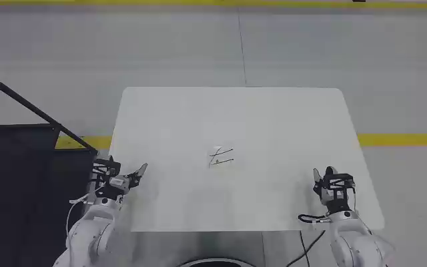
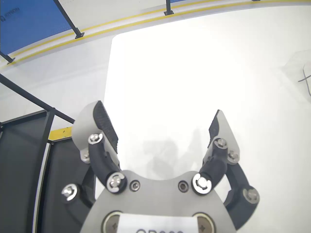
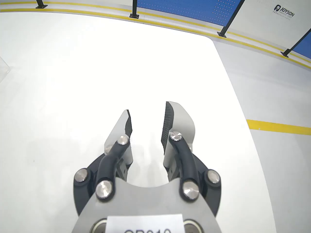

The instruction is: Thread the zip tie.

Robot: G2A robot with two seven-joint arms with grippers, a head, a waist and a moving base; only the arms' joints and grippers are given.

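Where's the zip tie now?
Top view: zip tie lies near the middle of the table, untouched, between the left tool and right tool.

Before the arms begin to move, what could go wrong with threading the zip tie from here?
1. The zip tie lies thin and flat on the table; a gripper may push it along instead of lifting it.
2. It shows as two dark strands close together, so a pinch might catch both, or the wrong end.
3. The left gripper and the right gripper, both open, sit near opposite near corners; when they meet in the middle, they could bump each other.
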